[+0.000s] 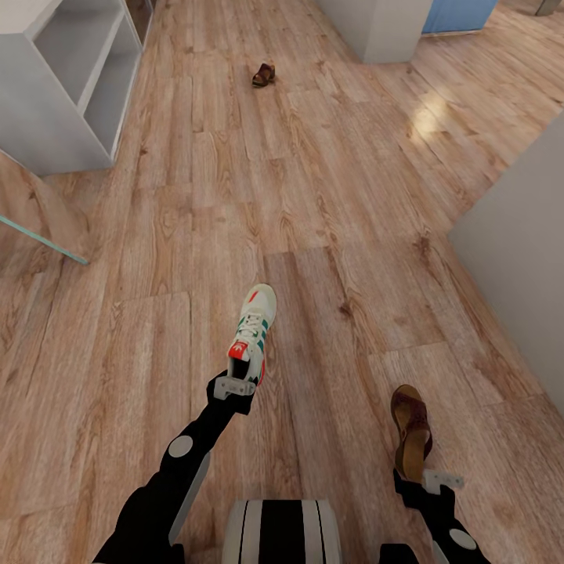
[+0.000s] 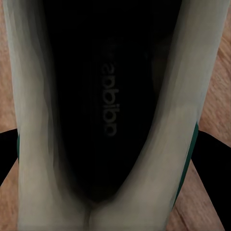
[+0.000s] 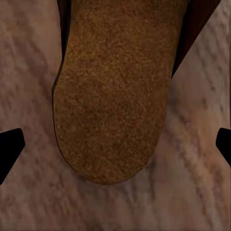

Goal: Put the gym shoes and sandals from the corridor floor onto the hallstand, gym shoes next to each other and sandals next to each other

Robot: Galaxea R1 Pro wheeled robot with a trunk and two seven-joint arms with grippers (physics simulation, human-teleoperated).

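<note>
Hallstand (image 1: 59,86) sits far left on the corridor floor (image 1: 329,196), a second sandal (image 1: 263,74) lying well ahead, details only the head view gives. Left gripper (image 1: 235,389) grips the gym shoe (image 1: 252,333) by its heel; the left wrist view adds the dark insole between black fingers (image 2: 7,156). Right gripper (image 1: 429,479) spread wide, near sandal (image 1: 411,431) heel between its tips, untouched.

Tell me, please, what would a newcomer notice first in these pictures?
First, the white gym shoe with green stripes, at the left gripper above the wood floor. Next, a brown sandal at the right gripper. A second sandal lies far ahead, to the right of the white rack.
</note>
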